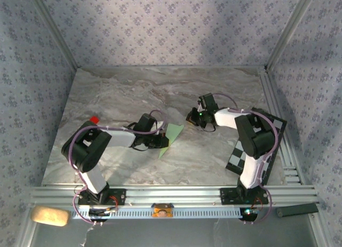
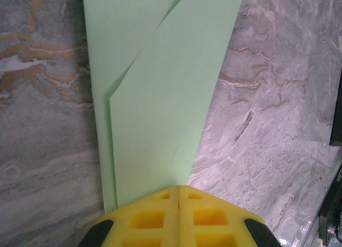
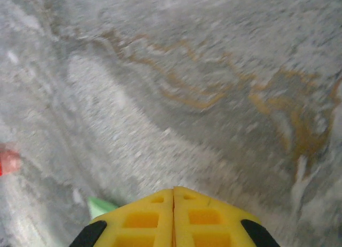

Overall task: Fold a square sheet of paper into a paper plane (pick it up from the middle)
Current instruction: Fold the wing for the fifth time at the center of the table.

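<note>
At one end of the paper plane [image 2: 160, 97]: left gripper [image 2: 178, 188] jaws clamped on it | right gripper [image 3: 173, 190] just beside it, jaws together, empty | for you: folding looks nearly done, some handling seems left before release.

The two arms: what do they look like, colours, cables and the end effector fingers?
Both the left arm and right arm have white links, bulky black joint housings and a thin purple cable looping along. A green light glows near the right wrist. The left end effector and right end effector have yellow fingers with square recesses, black at the sides.
</note>
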